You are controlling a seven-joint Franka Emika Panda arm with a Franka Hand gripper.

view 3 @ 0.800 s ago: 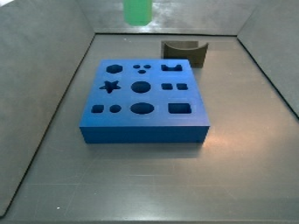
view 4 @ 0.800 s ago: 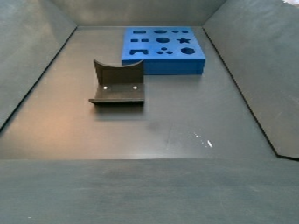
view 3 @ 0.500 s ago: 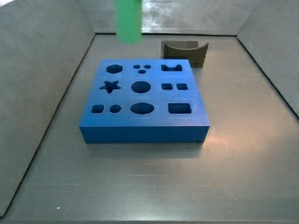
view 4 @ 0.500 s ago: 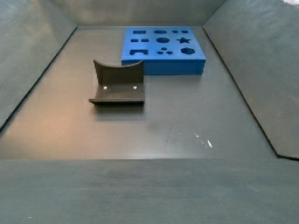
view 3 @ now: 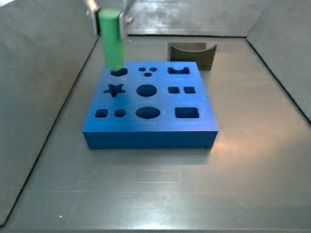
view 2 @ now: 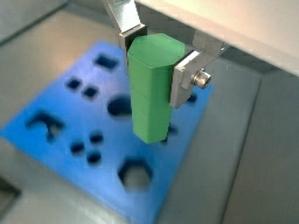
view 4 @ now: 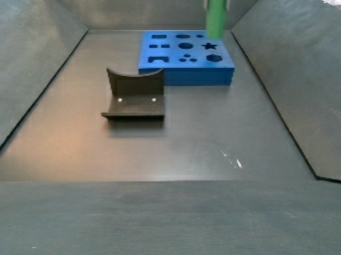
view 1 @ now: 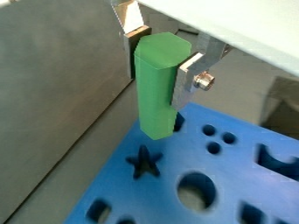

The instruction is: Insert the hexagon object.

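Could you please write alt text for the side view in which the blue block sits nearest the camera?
The gripper holds the green hexagon object upright over a far-corner hole of the blue block. A dark curved block sits behind on the grey floor.

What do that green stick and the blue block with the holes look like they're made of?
The green hexagon object, held by the claw above the blue block, looks like matte plastic: even colour, soft sheen, crisp edges. The block also looks like matte plastic or dense foam, uniformly blue with cleanly cut holes. I cannot tell which. The claw's fingers look like bare metal.
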